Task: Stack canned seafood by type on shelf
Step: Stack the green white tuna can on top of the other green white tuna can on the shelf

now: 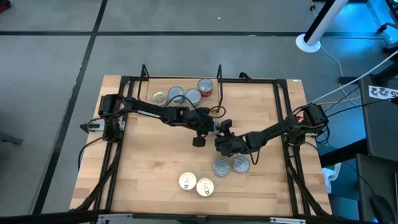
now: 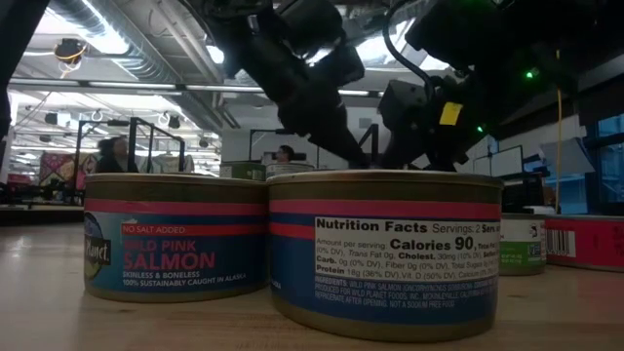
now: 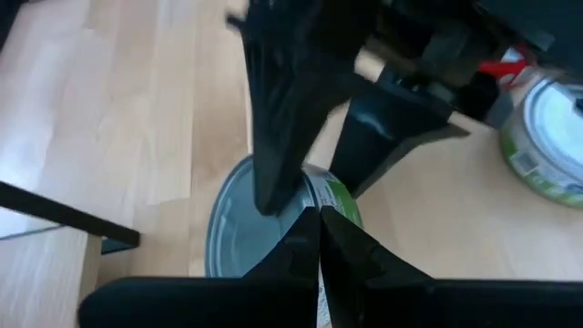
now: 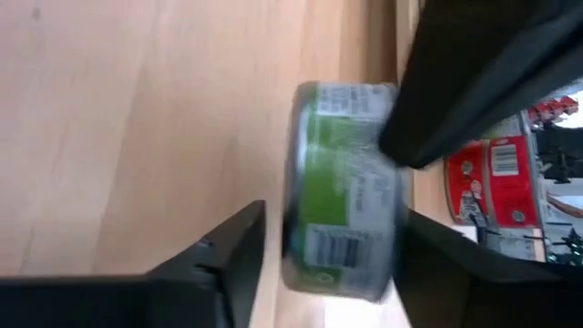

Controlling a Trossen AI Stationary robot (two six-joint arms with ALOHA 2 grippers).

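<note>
The right gripper [image 4: 332, 246] has reached in from 3 o'clock to the middle of the surface [image 1: 149, 162]. Its fingers [image 4: 228, 260] are parted and stand on either side of a green-labelled can [image 4: 342, 182]. A thin gap shows between the can and one finger. The other finger looks to be against the can's far side.

The left gripper [image 3: 319, 251] comes in from 9 o'clock and meets the right one at the centre. Its fingers are pressed shut, with nothing between them, and its tip is over the same can's grey lid. In the high view both grippers cover this can, so its exact spot under them is hidden.

The shelf [image 1: 168, 84] stands at 12 o'clock on the surface, between two black uprights. Two silver-lidded cans [image 1: 176, 94] and a gold-lidded one cluster on it, with a red-sided can [image 1: 205, 86] at their 2 o'clock.

Towards 5 o'clock from the grippers two silver-lidded cans [image 1: 222, 167] sit side by side and touching. At 6 o'clock, nearer the surface's edge, is a pair of gold-lidded cans [image 1: 196, 183]. In the low view these show blue salmon labels with a red band.
</note>
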